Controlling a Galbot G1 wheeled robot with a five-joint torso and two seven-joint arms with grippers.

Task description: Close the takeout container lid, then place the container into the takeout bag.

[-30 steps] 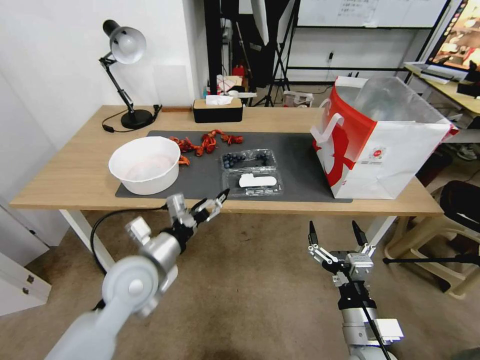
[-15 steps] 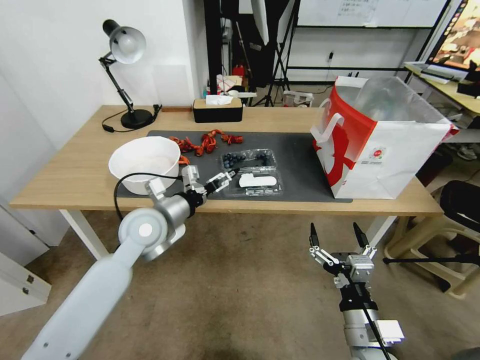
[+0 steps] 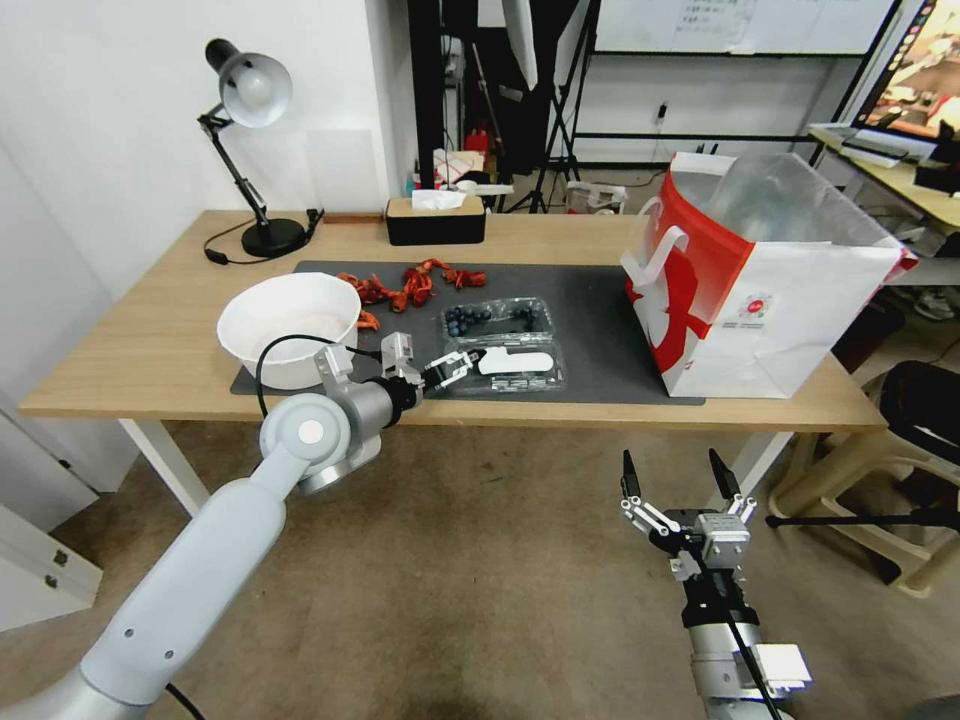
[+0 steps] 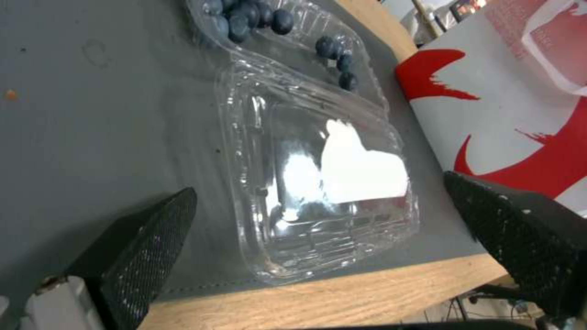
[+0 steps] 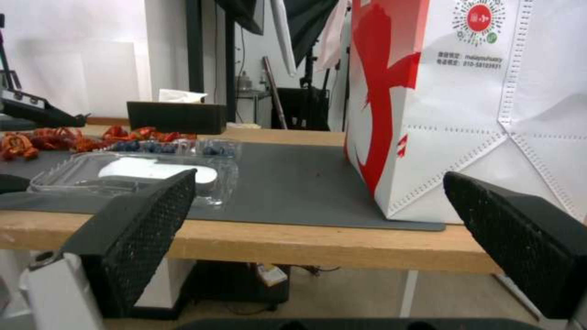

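Note:
The takeout container (image 3: pixel 497 319) lies open on the dark mat, blueberries in its far half (image 4: pixel 275 20). Its lid (image 3: pixel 508 366) lies flat toward the table's front edge, white sticker face up (image 4: pixel 361 169). My left gripper (image 3: pixel 462 362) hovers open at the lid's left end, fingers spread to either side of the lid (image 4: pixel 318 188), touching nothing. The takeout bag (image 3: pixel 770 300) stands upright and open to the right of the container, also seen close (image 5: pixel 465 114). My right gripper (image 3: pixel 670 465) hangs open below and in front of the table edge, holding nothing, facing forward.
A white bowl (image 3: pixel 290 325) sits left of the container, right beside my left arm. Red crayfish (image 3: pixel 410 283) lie behind it on the mat (image 3: pixel 600 330). A desk lamp (image 3: pixel 250 160) and a tissue box (image 3: pixel 435 218) stand at the back.
My left arm has reached forward and down to the lid's left end. The right gripper has sunk slightly.

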